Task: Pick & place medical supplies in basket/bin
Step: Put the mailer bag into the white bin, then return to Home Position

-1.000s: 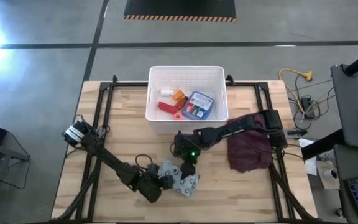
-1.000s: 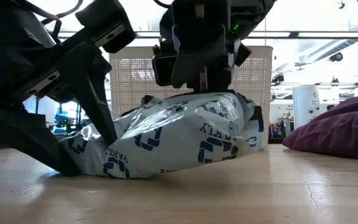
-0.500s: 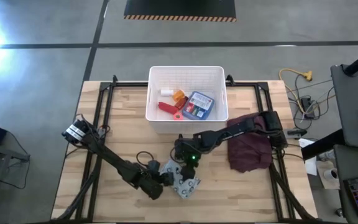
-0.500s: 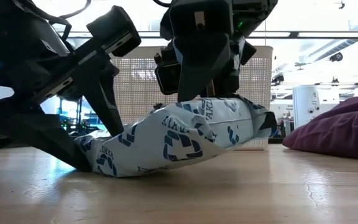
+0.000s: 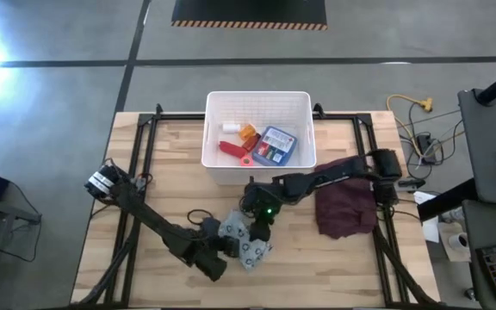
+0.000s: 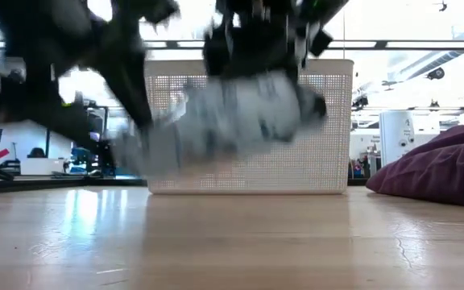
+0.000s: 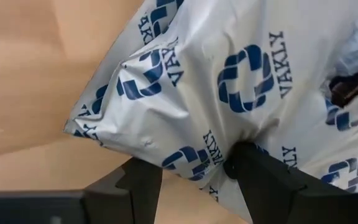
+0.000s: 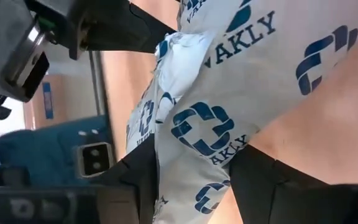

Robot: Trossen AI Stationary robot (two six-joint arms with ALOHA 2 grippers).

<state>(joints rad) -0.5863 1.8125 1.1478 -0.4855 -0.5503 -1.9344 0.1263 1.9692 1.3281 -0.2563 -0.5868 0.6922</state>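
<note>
The white pouch [image 5: 246, 243] with blue crosses hangs above the table near its front middle, blurred in the low view [image 6: 232, 121]. My left gripper [image 5: 228, 247] is shut on its left side and my right gripper [image 5: 259, 231] on its right side. The white ribbed basket [image 5: 216, 164] stands at the far middle. In it lie a blue flat packet [image 5: 274, 146], red tubes [image 5: 231, 148], an orange piece [image 5: 246, 132] and a small white bottle [image 5: 229, 127]. My left gripper pinches a gathered fold of the pouch's wall [image 7: 194, 158] between its two fingers [image 7: 253, 171]. It comes low from the table's left side. The plastic puckers at the pinch, and the pouch is clear of the table. My right gripper pinches the pouch's wall near its right end [image 8: 194, 152] between its two fingers [image 8: 257, 174], reaching down from above. The pouch bulges out on both sides of the pinch and hangs clear of the wood.
A maroon cloth [image 5: 344, 208] lies bunched at the right, under the right arm, and shows at the low view's right edge [image 6: 441, 165]. Bare wood lies in front of the basket and along the table's near edge and left side.
The pouch, which rested on the table a second ago, has come up clear of it, held between both grippers. Both grippers have risen with it, and the motion blurs them in the low view.
</note>
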